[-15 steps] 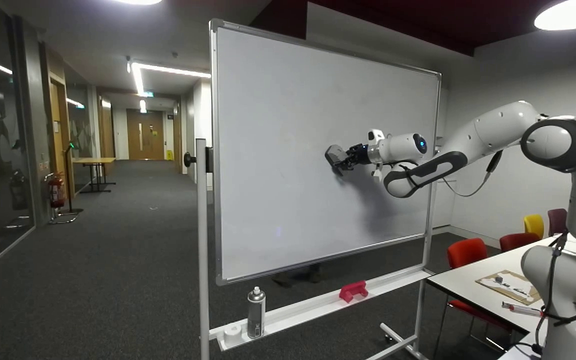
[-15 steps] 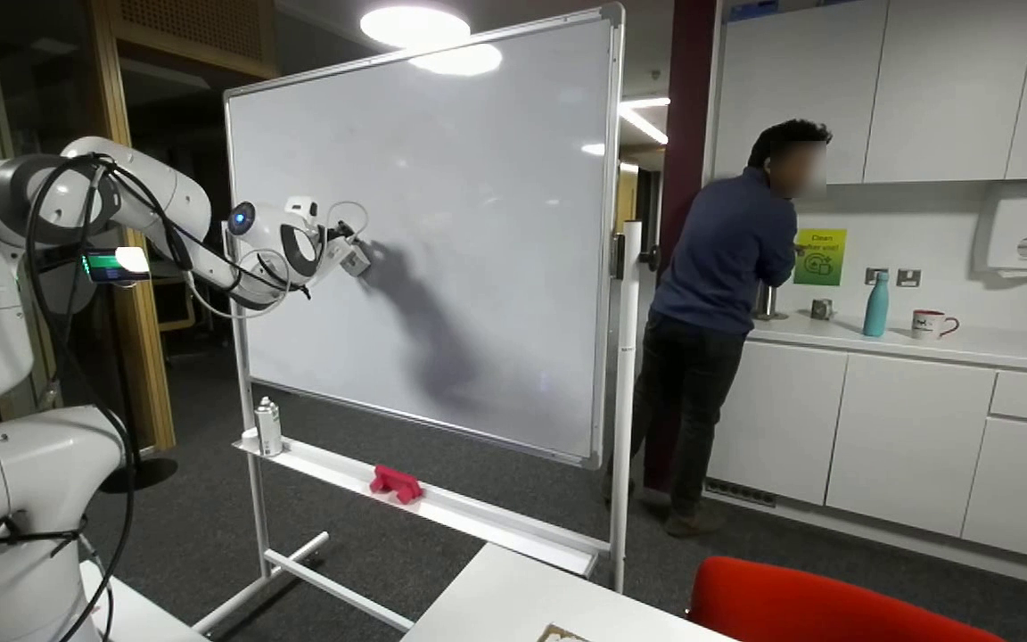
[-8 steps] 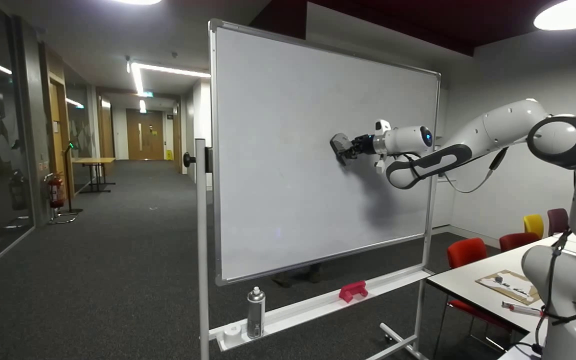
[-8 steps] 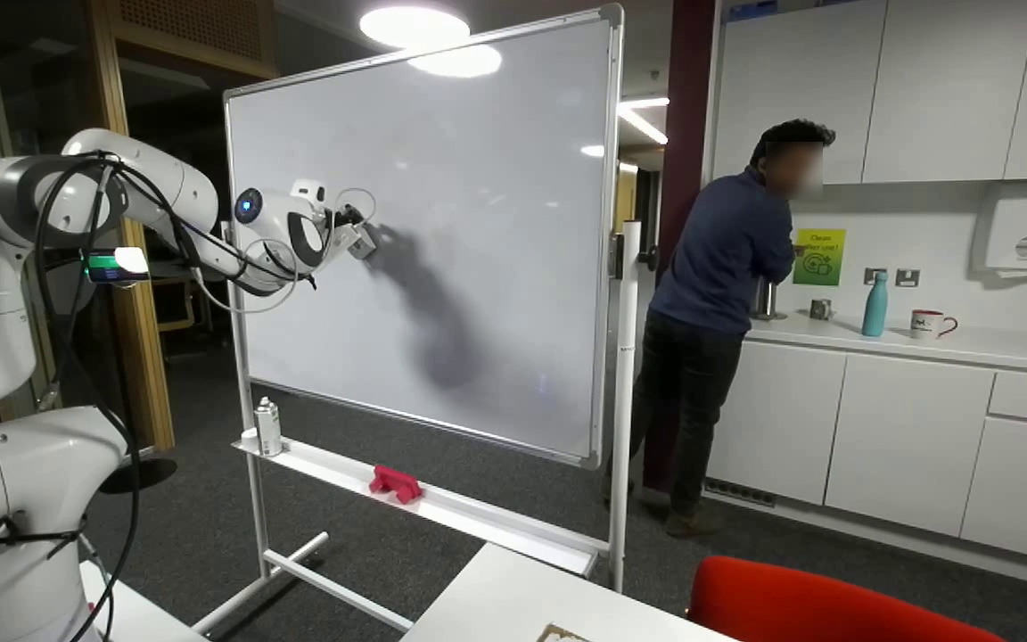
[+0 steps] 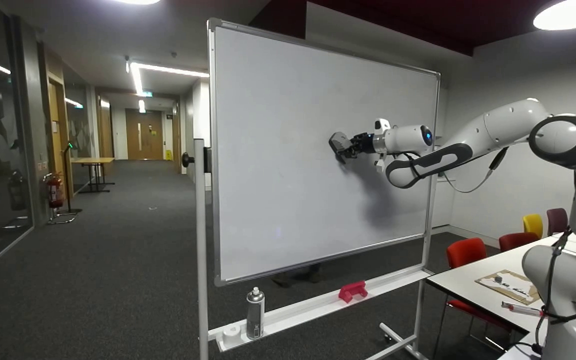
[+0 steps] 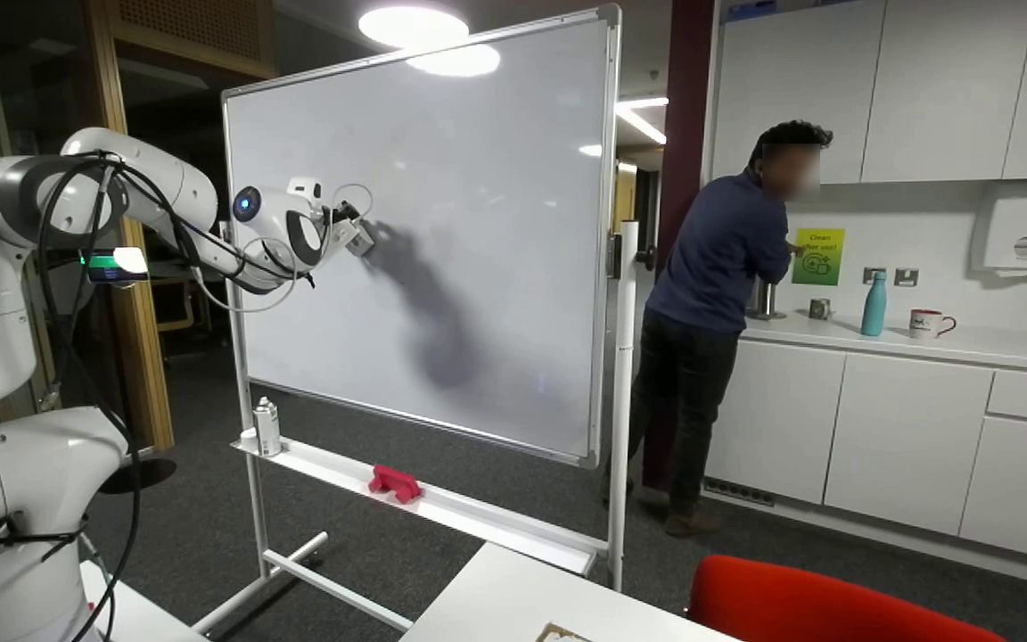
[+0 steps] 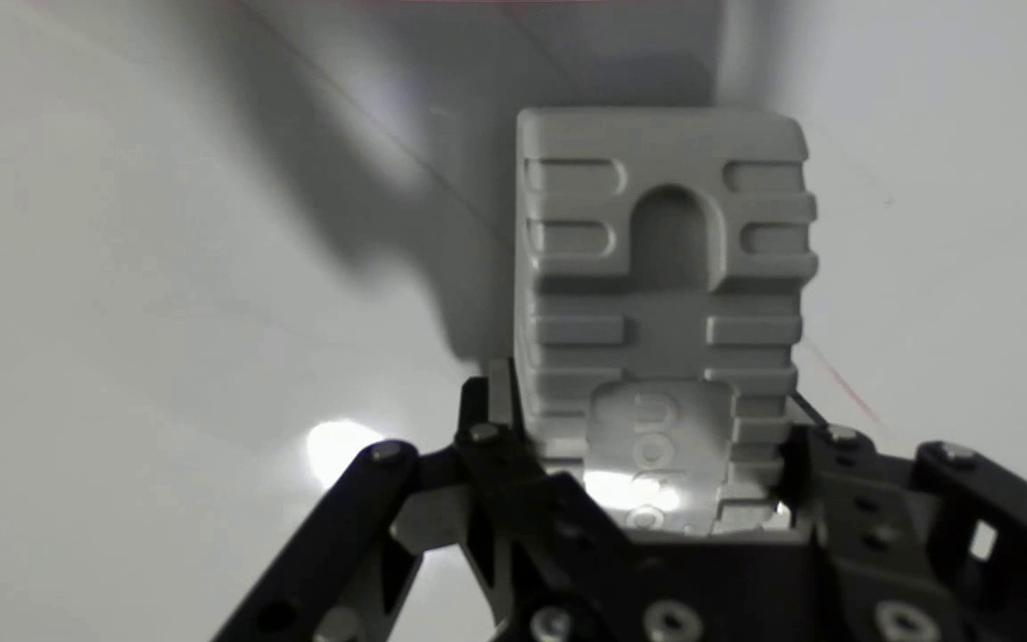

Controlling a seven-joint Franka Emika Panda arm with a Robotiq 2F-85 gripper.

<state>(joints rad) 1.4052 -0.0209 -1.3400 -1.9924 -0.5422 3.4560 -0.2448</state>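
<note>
Your pincer (image 7: pixel 647 428) and the grey eraser (image 7: pixel 669 294) it grips have risen a little on the whiteboard (image 5: pixel 278 200) since a second ago. You have the jaws parted by just the eraser's width, fingers (image 7: pixel 502 392) snug against both its sides. The ribbed block sits at or very near the whiteboard's face; beside it in the wrist view you see a thin red line (image 7: pixel 843 383).

Lower down, the tray (image 5: pixel 308 311) carries an upright spray can (image 5: pixel 255 317), a small white cylinder (image 5: pixel 231 334) just beside it and, well apart, a red piece (image 5: pixel 353 291). On the counter (image 6: pixel 1013 346) stand a turquoise bottle (image 6: pixel 874 308) and a mug (image 6: pixel 924 324); you cannot see what any of these containers hold.

Your arm (image 5: pixel 493 122) slopes down from its raised elbow to a bent wrist, the pincer pointing nearly level at the whiteboard.

The eraser's wiping side is hidden from you, and its raised lettering is hard to read. Frame edges cut off the robot's base in both exterior views, and the white surface (image 5: pixel 460 282). By the counter, the face of the person (image 6: pixel 718 250) is blurred.
</note>
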